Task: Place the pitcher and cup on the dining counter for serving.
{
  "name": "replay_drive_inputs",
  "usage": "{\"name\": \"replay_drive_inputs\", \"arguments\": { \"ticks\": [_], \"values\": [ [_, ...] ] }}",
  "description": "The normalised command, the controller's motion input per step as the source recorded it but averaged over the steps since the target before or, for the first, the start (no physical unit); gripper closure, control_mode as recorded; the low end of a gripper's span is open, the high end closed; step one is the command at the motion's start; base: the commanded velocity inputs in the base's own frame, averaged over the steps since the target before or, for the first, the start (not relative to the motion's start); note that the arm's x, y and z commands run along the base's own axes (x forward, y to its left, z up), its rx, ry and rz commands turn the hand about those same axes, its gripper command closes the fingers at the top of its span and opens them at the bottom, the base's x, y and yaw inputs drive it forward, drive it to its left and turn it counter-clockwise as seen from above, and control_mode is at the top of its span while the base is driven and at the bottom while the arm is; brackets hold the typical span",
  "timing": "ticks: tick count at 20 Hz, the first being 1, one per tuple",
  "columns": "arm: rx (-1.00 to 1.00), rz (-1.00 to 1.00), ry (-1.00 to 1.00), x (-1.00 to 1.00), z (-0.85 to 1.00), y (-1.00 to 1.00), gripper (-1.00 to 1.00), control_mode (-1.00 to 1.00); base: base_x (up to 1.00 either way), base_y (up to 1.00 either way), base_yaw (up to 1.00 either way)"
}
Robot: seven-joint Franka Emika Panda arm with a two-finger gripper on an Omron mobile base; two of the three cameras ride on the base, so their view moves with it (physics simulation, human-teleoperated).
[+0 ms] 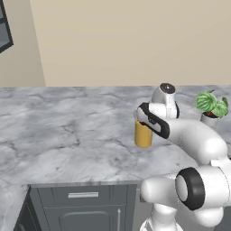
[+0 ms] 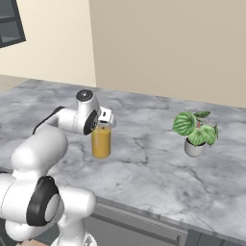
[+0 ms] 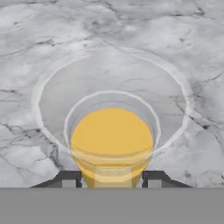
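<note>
The pitcher [image 1: 143,135] [image 2: 101,142], a clear vessel with orange inside, stands upright on the dining counter [image 1: 67,131] [image 2: 144,163], a little back from its front edge. My gripper [image 1: 140,118] [image 2: 103,122] comes down on it from above, its fingers against the sides near the top. The hand view looks straight down into the pitcher [image 3: 112,135], and the two dark fingertips [image 3: 68,179] press its walls on either side, gripper [image 3: 112,181] shut on it. The yellow cup is out of view.
A small potted plant [image 1: 211,106] [image 2: 194,132] stands on the marble to the right of the pitcher. Dark grey drawers [image 1: 83,200] lie under the counter's front edge. A beige wall backs the counter, and a dark window [image 1: 4,27] sits at the far left.
</note>
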Motion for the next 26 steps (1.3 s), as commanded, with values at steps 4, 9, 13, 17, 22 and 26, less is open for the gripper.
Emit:
{"name": "replay_drive_inputs", "arguments": {
  "ticks": [4, 9, 13, 17, 22, 26],
  "values": [
    [-0.03, 0.0, -0.14, -0.29, 0.22, 0.1, -1.0, -1.0, 0.0, 0.0, 0.0],
    [-0.01, -0.05, -0.14, -0.56, 0.45, 0.08, -1.0, -1.0, 0.0, 0.0, 0.0],
    [0.0, -0.08, -0.06, -0.86, 0.52, 0.0, -1.0, -1.0, 0.0, 0.0, 0.0],
    [0.0, -0.03, 0.0, -0.71, 0.62, 0.0, -1.0, -1.0, 0.0, 0.0, 0.0],
    [0.02, 0.0, 0.0, -0.38, 0.46, 0.0, -1.0, -1.0, 0.0, 0.0, 0.0],
    [0.0, 0.0, 0.0, 0.0, 0.0, 0.0, -1.0, -1.0, 0.0, 0.0, 0.0]
  ]
}}
